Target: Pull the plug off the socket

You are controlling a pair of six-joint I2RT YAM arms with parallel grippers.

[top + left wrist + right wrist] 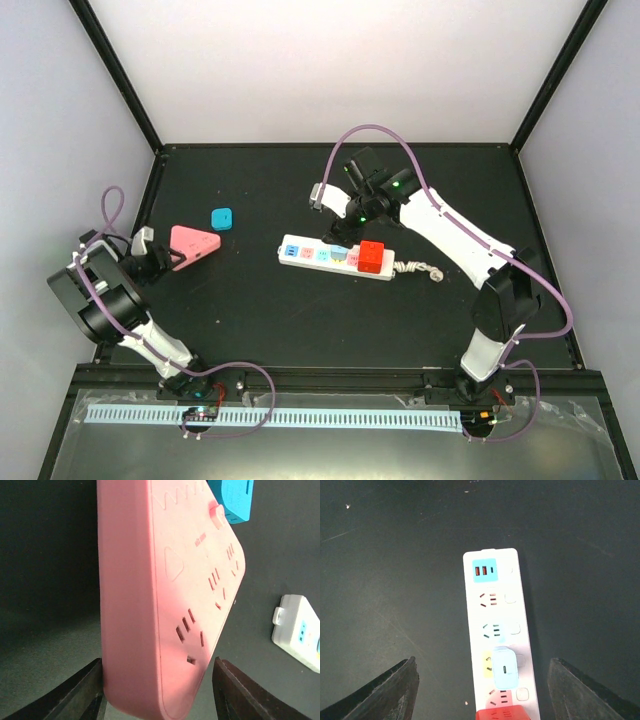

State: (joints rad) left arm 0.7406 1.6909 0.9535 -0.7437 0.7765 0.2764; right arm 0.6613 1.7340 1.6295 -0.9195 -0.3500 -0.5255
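The socket (325,256) lies left to right in the middle of the desk (300,330), with its twisted cord (420,268) trailing off the right end. Two things are seated in it: a red plug (372,257) towards the cord end and a pale blue plug (505,667) just left of it. The task sentence does not say which one is meant.

The right claw (482,661) hangs above the strip with its fingers spread wide, one on either long side. In its wrist view it sits roughly level with the pale blue plug. The left claw (159,662) is well apart at the left of the desk, straddling a pink block (165,595). I cannot tell whether it is pressing on the block or only standing beside it.

The step in hand looks like lining up before the descent. To do it well, the right claw should centre over one plug. It should then come straight down and stop while its fingers are above the strip's top face, so that they close on the plug's sides and not on the white housing. The pull should run straight up along the pins, without tilting.

The strip looks light and nothing is holding it down, so it may rise with the plug. A slow pull would show this early.
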